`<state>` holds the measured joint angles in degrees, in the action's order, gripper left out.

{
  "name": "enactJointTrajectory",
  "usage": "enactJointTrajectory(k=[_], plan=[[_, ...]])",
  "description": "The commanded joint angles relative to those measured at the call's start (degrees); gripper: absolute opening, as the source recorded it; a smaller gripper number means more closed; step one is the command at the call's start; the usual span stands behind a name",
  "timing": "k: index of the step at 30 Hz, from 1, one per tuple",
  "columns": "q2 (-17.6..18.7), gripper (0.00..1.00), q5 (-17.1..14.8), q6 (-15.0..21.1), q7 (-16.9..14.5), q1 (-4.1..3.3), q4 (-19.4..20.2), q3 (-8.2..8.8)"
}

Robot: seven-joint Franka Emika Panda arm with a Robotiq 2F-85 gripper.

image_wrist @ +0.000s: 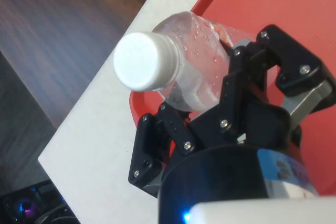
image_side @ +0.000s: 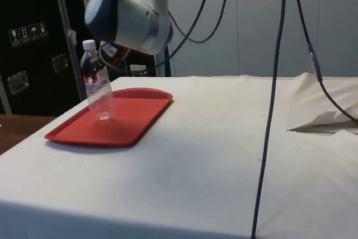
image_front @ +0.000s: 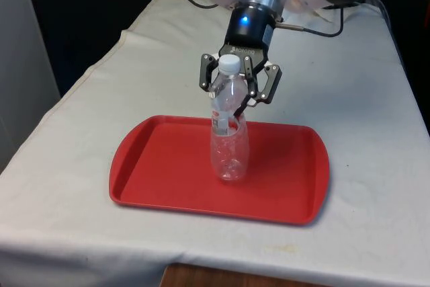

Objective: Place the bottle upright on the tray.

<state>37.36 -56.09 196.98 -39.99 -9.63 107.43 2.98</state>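
Your bench [image_front: 349, 99] carries a red tray [image_front: 168, 173] near its front edge. On the tray stands a clear plastic bottle [image_front: 230, 139] with a white cap [image_front: 230, 63], upright with a slight lean, its base on the tray floor. Your hand [image_front: 236, 102] is pinching the bottle's upper body.

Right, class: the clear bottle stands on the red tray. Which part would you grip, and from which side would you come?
Grip the bottle on its upper body, just under the white cap, coming from above and behind as the hand does here. It stands upright on the tray, tall and narrow, so its round sides are free all round and fingers can close across them.
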Motion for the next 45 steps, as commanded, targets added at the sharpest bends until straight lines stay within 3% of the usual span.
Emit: enactJointTrajectory(k=[1,5,13,14,16,24,35,45], plan=[[-0.06,0.33,0.46,0.46,0.23,0.34,-0.52,-0.74],[0.00,0.33,0.00,-0.06,0.00,-0.06,0.00,0.00],[0.40,0.33,0.11,-0.17,0.11,0.23,-0.46,-0.11],[0.11,0.33,0.00,-0.23,0.00,0.00,0.00,0.00],[0.57,0.33,0.11,-0.34,0.17,0.29,-0.57,-0.11],[0.46,0.33,0.00,-0.69,0.11,0.00,-0.23,0.29],[0.52,0.33,0.11,-0.86,0.52,0.34,-0.63,-0.06],[0.46,0.33,0.06,-0.92,0.57,0.11,-0.34,0.29]])
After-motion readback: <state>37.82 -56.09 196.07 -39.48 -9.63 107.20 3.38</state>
